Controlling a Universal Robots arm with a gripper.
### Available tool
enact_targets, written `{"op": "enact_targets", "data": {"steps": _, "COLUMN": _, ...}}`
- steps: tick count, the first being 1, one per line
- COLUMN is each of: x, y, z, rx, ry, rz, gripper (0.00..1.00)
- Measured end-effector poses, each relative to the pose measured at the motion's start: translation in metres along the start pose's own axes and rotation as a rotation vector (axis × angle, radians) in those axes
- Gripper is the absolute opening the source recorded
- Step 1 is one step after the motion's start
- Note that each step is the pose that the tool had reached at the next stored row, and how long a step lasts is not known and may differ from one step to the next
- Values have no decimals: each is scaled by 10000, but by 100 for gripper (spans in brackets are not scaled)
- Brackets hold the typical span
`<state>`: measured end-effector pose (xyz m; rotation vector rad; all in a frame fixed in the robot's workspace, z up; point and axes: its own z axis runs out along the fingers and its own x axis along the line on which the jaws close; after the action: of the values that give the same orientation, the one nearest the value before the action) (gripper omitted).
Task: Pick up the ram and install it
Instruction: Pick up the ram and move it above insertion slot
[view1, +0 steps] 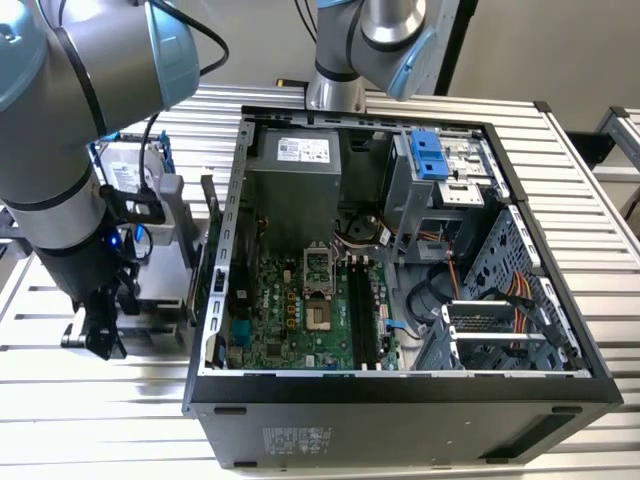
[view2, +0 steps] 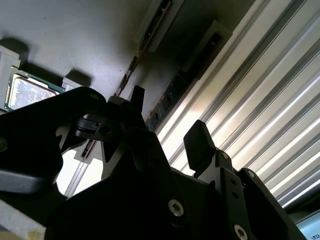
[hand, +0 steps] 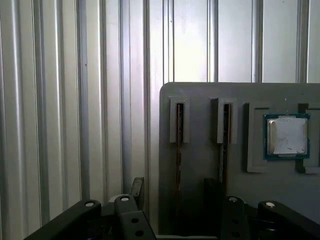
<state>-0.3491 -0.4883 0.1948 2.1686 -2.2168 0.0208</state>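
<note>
The gripper (hand: 175, 186) hangs open over the grey holder (hand: 200, 95), which sits off the case (view1: 400, 400) on the exterior view's left. The ram (hand: 179, 145) stands on edge in the slot farther from the chip (hand: 286, 136). It lines up with the gap, its length running across the closing line, a finger on either side

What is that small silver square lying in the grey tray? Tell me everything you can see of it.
The chip is a square with a silver metal top and a thin green edge. It lies flat, face up, in its seat in the grey tray, beside two narrow slots. Only the tray touches it; the gripper is apart from it.
</note>
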Motion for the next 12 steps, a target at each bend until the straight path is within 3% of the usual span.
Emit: {"op": "enact_targets", "data": {"steps": 12, "x": 12, "y": 24, "z": 35, "rx": -5, "ry": -2, "rz": 128, "gripper": 100}}
